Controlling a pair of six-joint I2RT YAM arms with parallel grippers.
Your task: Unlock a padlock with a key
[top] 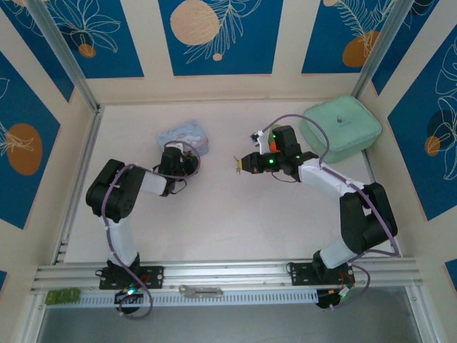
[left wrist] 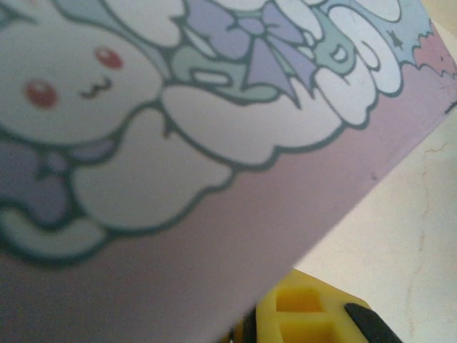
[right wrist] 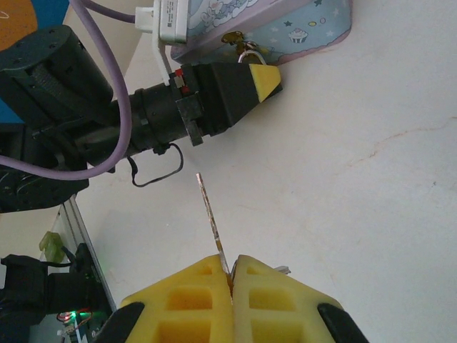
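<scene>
Tabletop [top: 235, 229] of pale cream lies between blue-patterned walls, and the two arms reach up from the lower edge of the top view. The right gripper [right wrist: 230, 270], at the bottom centre of its own wrist view, has its yellow pads pressed together with no gap, pinching the key [right wrist: 209, 214]. A thin silvery blade sticks out from between them and slants toward the upper left, and a small scrap of metal shows just right of the pads. From above, this gripper [top: 240, 164] sits near the middle of the frame, pointing left. The left gripper [right wrist: 261, 77] shows in the upper middle of the right wrist view, apart from the blade's tip, its yellow end close against the lower edge of the tin [right wrist: 314, 25]. The padlock [right wrist: 246, 51] is right at that yellow end, between it and the tin. It shows as a brass glint and a thin silver loop. I cannot tell whether the left fingers have hold of it, nor how far apart they stand. The left wrist view looks close and blurred onto the tin's cartoon-rabbit face [left wrist: 178, 143], with one yellow finger [left wrist: 307, 318] at the bottom edge. A green case [top: 340, 128] rests at the upper right of the top view, and a grey bar [top: 200, 291] lies on the rail at the bottom.
</scene>
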